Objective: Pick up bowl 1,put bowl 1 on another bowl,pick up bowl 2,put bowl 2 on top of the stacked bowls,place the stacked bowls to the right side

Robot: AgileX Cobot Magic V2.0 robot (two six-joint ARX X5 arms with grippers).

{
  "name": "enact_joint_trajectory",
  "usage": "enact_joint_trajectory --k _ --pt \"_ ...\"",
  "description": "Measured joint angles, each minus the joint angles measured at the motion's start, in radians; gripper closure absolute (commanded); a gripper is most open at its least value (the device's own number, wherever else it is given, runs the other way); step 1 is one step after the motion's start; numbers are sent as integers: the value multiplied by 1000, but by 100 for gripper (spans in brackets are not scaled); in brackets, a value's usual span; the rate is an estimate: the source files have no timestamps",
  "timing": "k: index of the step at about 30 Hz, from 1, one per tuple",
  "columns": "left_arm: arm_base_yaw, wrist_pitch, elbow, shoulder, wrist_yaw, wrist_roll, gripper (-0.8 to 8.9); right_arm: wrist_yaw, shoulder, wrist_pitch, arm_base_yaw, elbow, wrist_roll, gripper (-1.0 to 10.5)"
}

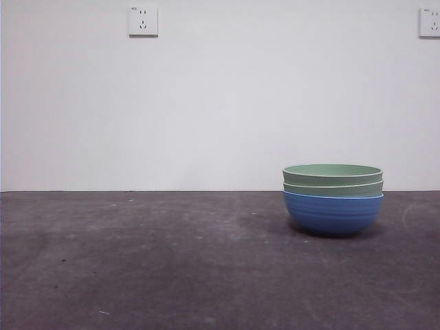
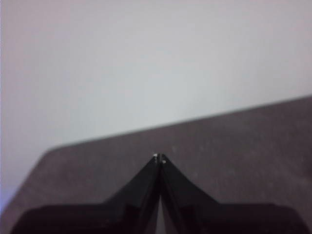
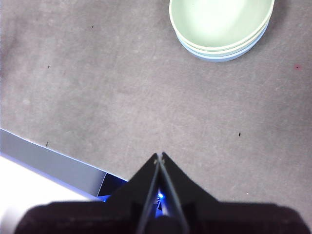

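The stacked bowls (image 1: pixel 333 198) stand on the dark table at the right: the blue ribbed bowl (image 1: pixel 333 213) at the bottom and two pale green bowls (image 1: pixel 333 180) nested in it. The right wrist view looks down on the same stack (image 3: pixel 222 27), well ahead of my right gripper (image 3: pixel 159 155), which is shut and holds nothing. My left gripper (image 2: pixel 159 157) is shut too, above bare table, with no bowl in its view. Neither arm shows in the front view.
The grey table (image 1: pixel 137 261) runs back to a white wall with two sockets (image 1: pixel 143 20). The table's edge (image 3: pixel 53 163) lies close beside the right gripper.
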Motion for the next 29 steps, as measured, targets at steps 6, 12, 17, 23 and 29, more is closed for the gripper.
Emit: enact_joint_trajectory --k 6,12,17,23,29 --pt "0 7 -148 -79 0 0 817 0 0 0 0 0 0 944" --pt "0 43 -262 -138 0 0 817 0 0 0 0 0 0 944" --pt "0 53 -328 -163 0 -13 817 0 0 0 0 0 0 944" --pt "0 42 -373 -179 0 -48 817 0 0 0 0 0 0 944" --pt "0 -6 -373 -207 0 -73 817 0 0 0 0 0 0 944"
